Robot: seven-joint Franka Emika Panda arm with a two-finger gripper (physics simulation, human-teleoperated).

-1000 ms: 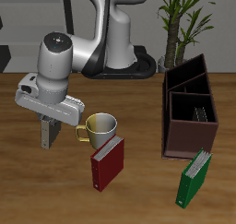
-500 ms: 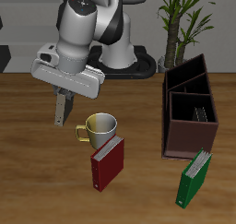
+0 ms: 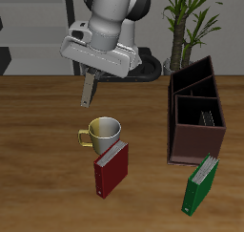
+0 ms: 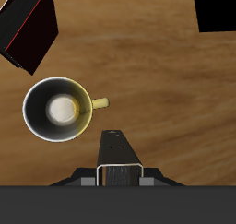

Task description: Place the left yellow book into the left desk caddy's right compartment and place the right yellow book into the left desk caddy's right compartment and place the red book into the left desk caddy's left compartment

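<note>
The gripper (image 3: 89, 91) hangs high in the frame's upper middle with its fingers drawn together on nothing, bare wood below it down to the mug (image 3: 102, 134). The red book (image 3: 111, 169) lies at lower centre, its corner close to the mug. The caddy (image 3: 195, 110) stands at right, a grey book (image 3: 203, 115) inside, the green book (image 3: 200, 184) just below. Since half a second ago the arm has swung up and rightward.

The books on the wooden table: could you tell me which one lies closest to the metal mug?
The dark red hardcover book, which lies right beside the metal mug. The green book lies well apart, near the dark brown desk caddy.
</note>
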